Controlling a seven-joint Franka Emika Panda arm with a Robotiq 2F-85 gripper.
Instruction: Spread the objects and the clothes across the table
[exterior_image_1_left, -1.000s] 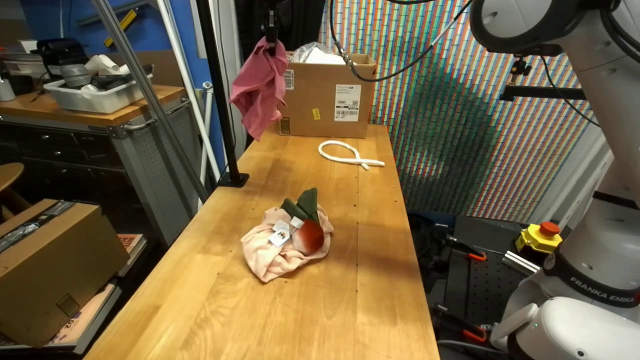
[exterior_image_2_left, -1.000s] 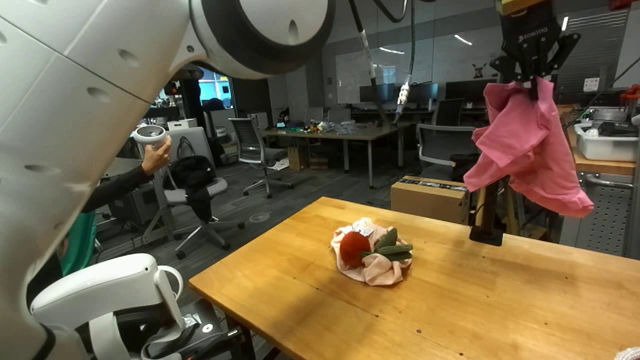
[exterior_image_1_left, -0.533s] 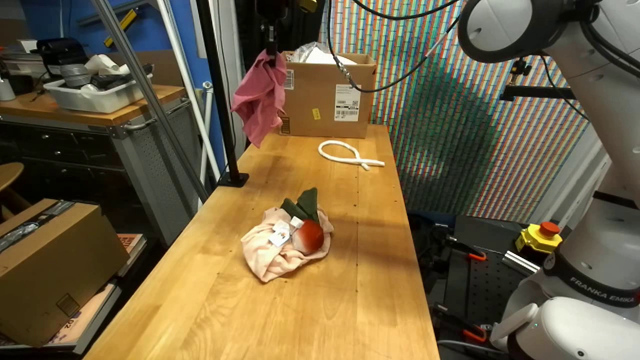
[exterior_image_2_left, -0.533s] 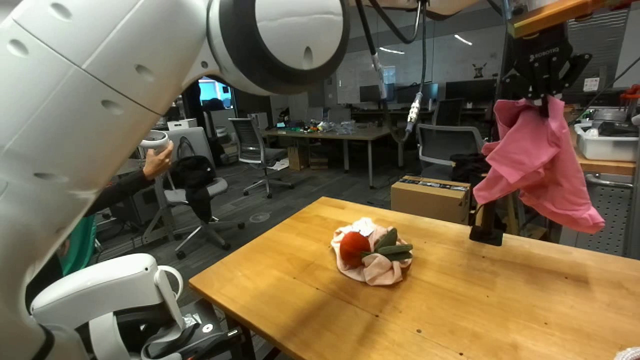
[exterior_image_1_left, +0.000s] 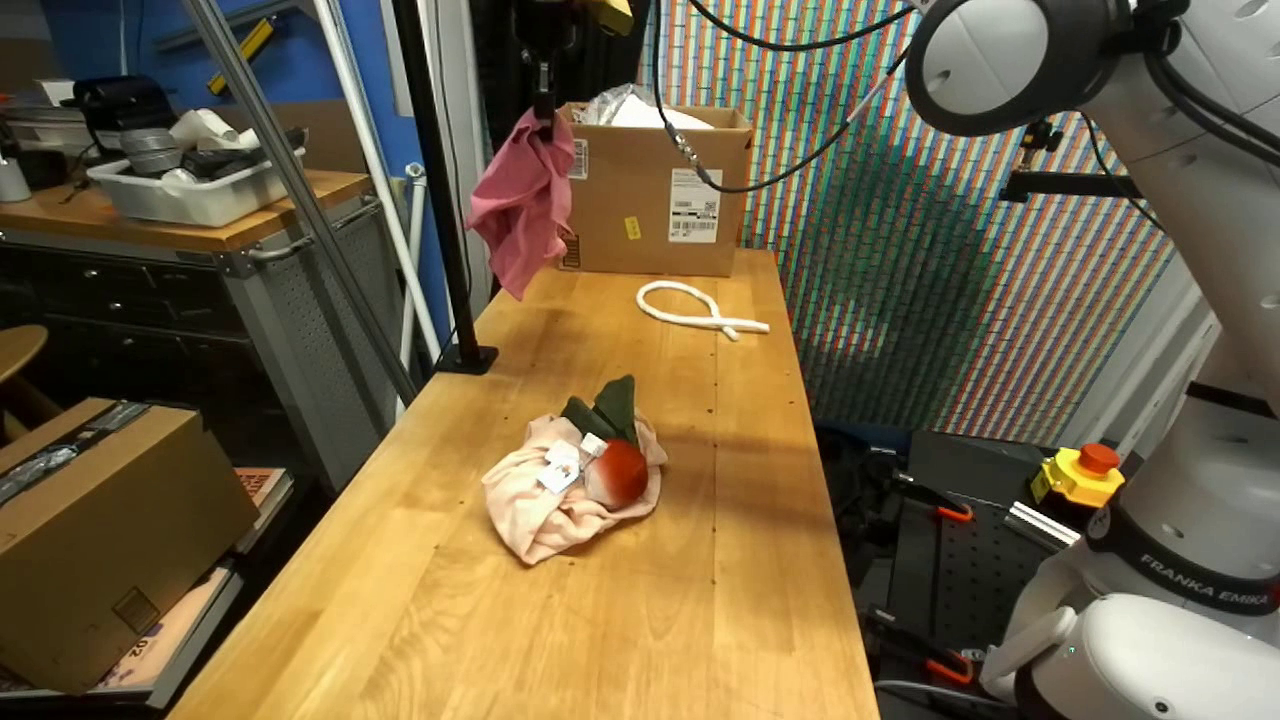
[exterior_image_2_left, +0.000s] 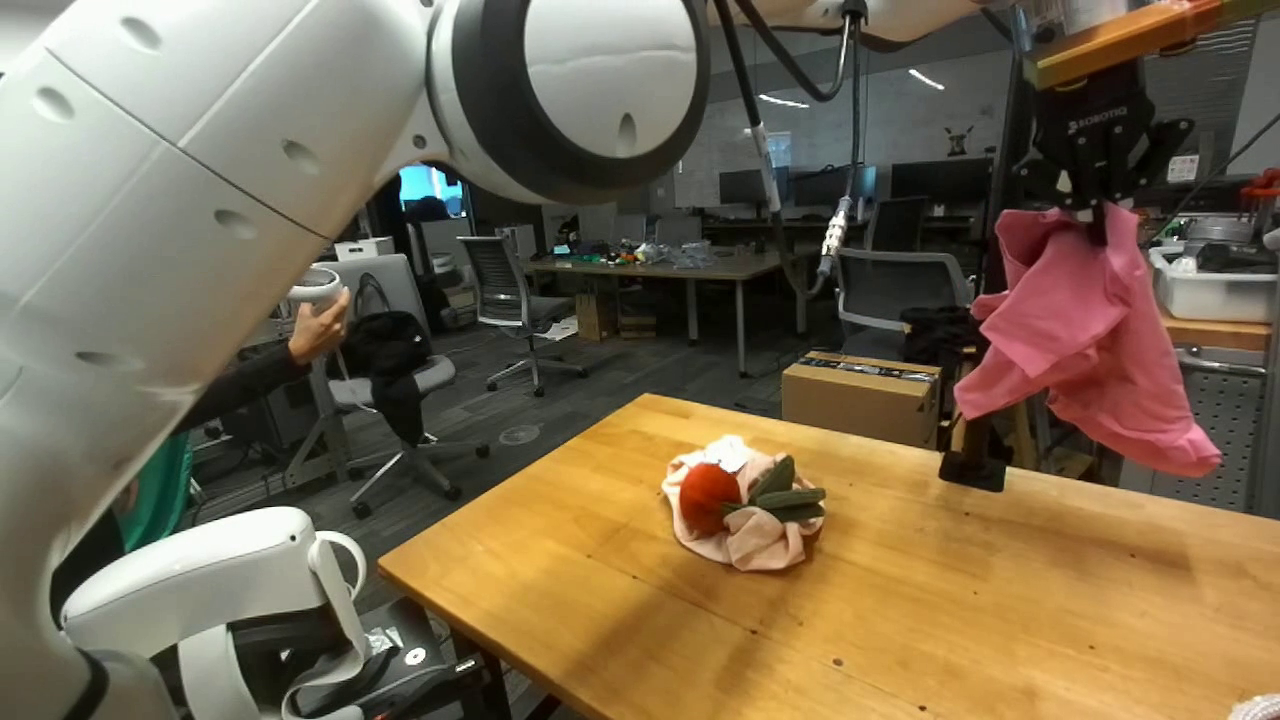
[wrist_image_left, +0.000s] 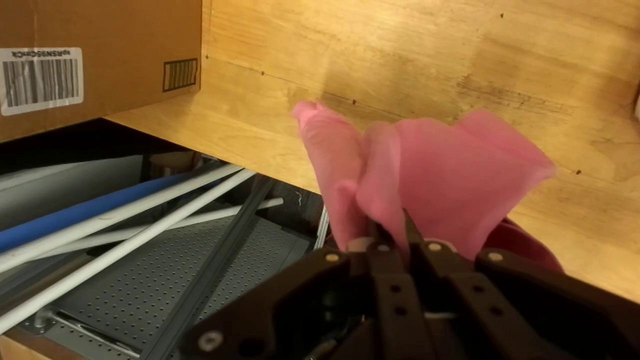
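Pink crumpled fabric had sunk a little lower over the last second, pinched by its top in the closed-up fingers of the black two-finger gripper. It hung in the air near an edge of the long pale-wood tabletop. Nothing on the wood had moved: the soft red toy with green leaves lay on the pale peach cloth, the looped white cord well apart. I guessed a setting-down had begun, with toy and peach cloth yet to be parted.
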